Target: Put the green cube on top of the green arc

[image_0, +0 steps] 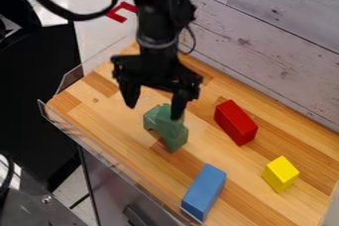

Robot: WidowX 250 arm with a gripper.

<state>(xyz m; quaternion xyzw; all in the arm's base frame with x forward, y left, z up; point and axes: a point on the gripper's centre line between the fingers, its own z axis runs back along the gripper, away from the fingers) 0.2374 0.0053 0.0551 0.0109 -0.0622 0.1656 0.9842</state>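
Gripper (pixel 154 112) open at one green arc (pixel 173 132); one red block (pixel 235 123), one blue (pixel 204 190), one yellow (pixel 281 174).

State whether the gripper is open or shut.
Open: the black gripper has its two fingers spread wide apart, and part of the green block shows between them.

This looks like a robotics lab. A black robot arm (pixel 157 27) with loose cables (pixel 74 17) hangs over a wooden desk (pixel 99 116) edged with clear panels (pixel 71 75).
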